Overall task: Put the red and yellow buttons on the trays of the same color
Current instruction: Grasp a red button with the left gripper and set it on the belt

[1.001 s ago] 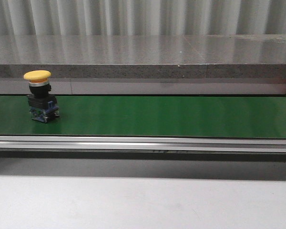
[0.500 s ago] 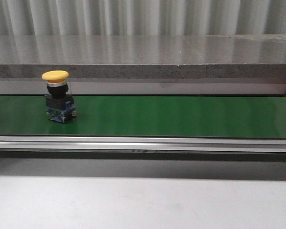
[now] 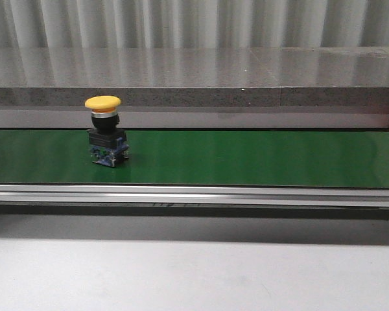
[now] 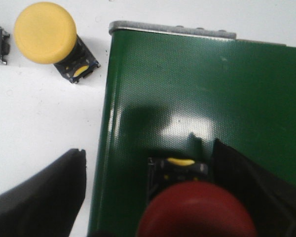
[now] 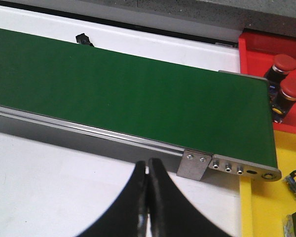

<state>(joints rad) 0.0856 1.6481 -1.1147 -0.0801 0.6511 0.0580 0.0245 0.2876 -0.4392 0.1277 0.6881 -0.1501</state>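
- A red button (image 4: pixel 195 210) sits between the left gripper's (image 4: pixel 153 197) spread fingers, over the green belt (image 4: pixel 197 98).
- A yellow button (image 4: pixel 49 37) lies on the white table (image 4: pixel 39 118) beside the belt.

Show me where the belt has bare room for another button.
The green belt is bare from the yellow button rightward to its far end. It is crowded at the left end, where a red button sits between the left pincer fingers. The red tray already holds two.

a corrugated grey wall (image 3: pixel 194 23) rises behind a long speckled stone ledge (image 3: pixel 194 78), softly lit.
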